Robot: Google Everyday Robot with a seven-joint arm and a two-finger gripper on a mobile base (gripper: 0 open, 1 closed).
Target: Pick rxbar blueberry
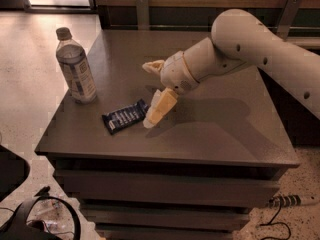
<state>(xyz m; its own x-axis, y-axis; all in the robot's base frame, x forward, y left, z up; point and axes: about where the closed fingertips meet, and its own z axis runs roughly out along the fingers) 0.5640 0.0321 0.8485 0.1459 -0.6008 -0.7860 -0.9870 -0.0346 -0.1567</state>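
The rxbar blueberry (126,116), a flat dark-blue wrapper with white lettering, lies near the front left of the dark table (225,134). My gripper (147,95) is open and hangs just to the right of the bar. Its lower cream finger (160,108) comes down at the bar's right end, close to the table top. The upper finger (153,66) points left, further back. The white arm (250,44) reaches in from the right. Nothing is held.
A clear plastic water bottle (76,66) stands upright at the table's left edge, behind and left of the bar. Drawers front the table below. Cables (45,216) lie on the floor at bottom left and a power strip (287,201) at bottom right.
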